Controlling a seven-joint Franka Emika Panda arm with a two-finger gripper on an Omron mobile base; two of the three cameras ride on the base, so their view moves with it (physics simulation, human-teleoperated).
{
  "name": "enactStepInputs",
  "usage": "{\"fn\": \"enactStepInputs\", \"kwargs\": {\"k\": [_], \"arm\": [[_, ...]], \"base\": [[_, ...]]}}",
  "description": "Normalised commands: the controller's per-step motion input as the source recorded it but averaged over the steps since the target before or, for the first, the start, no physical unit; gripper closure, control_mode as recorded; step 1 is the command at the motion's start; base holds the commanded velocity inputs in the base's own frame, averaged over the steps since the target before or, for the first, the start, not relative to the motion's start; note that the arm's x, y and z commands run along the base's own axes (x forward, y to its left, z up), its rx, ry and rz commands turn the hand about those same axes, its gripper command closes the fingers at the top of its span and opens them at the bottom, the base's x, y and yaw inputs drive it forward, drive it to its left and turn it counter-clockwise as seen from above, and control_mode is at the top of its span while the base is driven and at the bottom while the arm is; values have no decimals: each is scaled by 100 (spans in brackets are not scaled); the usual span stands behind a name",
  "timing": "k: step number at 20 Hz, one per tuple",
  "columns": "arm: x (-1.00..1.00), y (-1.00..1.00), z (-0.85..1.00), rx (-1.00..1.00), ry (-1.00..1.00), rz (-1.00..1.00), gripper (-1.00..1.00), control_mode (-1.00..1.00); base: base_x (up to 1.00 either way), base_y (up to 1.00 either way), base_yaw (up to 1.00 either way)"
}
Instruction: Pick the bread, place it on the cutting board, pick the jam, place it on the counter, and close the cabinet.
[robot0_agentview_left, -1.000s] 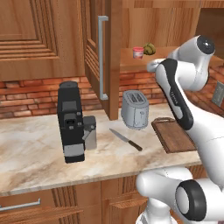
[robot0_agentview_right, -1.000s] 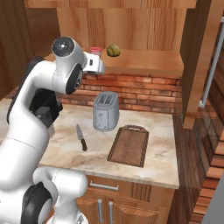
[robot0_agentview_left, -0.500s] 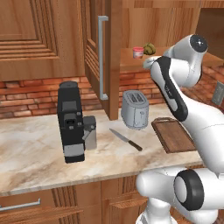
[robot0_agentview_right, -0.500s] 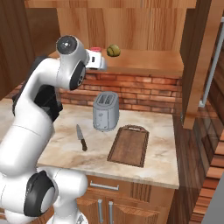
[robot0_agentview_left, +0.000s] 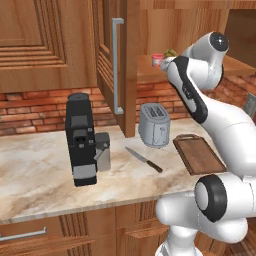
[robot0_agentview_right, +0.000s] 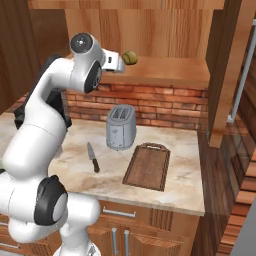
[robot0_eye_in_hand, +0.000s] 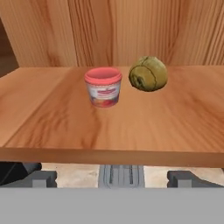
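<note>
- The bread (robot0_eye_in_hand: 148, 73), an olive-brown bumpy lump, sits on the cabinet shelf (robot0_eye_in_hand: 131, 127), back from the front edge and close to the rear panel; it is not yet held.
- The jam (robot0_eye_in_hand: 103, 86), a small red jar, stands upright just beside the bread, apart from it and slightly nearer the shelf edge.
- The gripper (robot0_eye_in_hand: 111, 177) is level with the shelf front, short of it, with its dark fingertips (robot0_eye_in_hand: 41, 177) spread wide and nothing between them. Judgement: the wide opening suits the rounded lump, and this is the approach stage of the first pick.
- The cabinet (robot0_agentview_left: 118, 67) door stands swung out over the counter, leaving the shelf reachable; closing it is outstanding.
- The cutting board (robot0_agentview_right: 147, 165) lies flat and bare on the counter (robot0_agentview_right: 190, 175), just beside the toaster (robot0_agentview_right: 120, 127), directly below the shelf, ready to receive the bread.
- A kitchen knife (robot0_agentview_right: 93, 158) lies on the counter left of the board, clear of it.
- Risk, as judged: the jar's closeness to the bread invites a knock during the reach.
</note>
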Motion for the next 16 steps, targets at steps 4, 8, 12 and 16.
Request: {"fn": "enactStepInputs", "kwargs": {"k": [4,8,12,16], "arm": [[38,0,6,0,0,0,-100,-100],[35,0,0,0,0,0,-100,-100],[39,0,0,0,0,0,-100,-100],[42,2,0,0,0,0,-100,-100]], "base": [[0,0,0],[0,0,0],[0,0,0],[0,0,0]]}}
